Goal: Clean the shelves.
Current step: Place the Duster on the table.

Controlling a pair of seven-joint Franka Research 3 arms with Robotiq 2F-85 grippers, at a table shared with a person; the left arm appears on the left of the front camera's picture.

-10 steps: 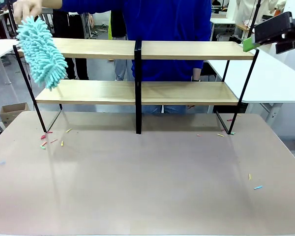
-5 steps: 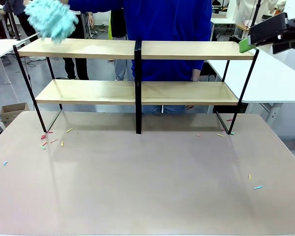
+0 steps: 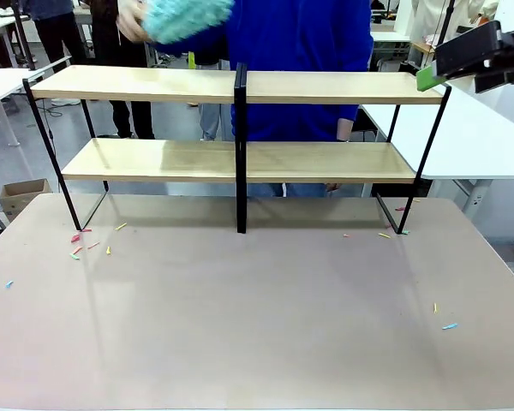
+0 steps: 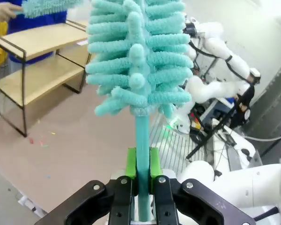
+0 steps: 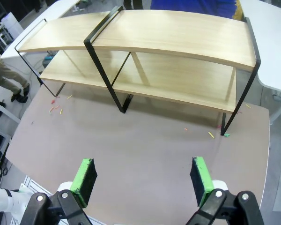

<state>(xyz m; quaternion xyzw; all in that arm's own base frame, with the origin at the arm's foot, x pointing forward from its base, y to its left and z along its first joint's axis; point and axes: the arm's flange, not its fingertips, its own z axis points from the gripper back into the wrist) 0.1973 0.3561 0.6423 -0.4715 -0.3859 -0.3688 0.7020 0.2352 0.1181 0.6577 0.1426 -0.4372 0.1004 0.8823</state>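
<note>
the left gripper (image 4: 141, 185) is clamping the handle of a teal duster (image 4: 139, 61) standing upright. the right gripper (image 5: 144, 176) is hovering with fingers wide apart above the table (image 3: 257, 325). the shelves (image 3: 240, 145) are standing at the far edge, where a person's hand (image 3: 130, 21) is holding another duster (image 3: 187, 17). no writing is readable.

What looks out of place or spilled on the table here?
Small coloured scraps lie scattered on the beige tabletop, most near the shelves' left foot, a few near the right foot and three closer in. The shelf boards themselves look bare.
</note>
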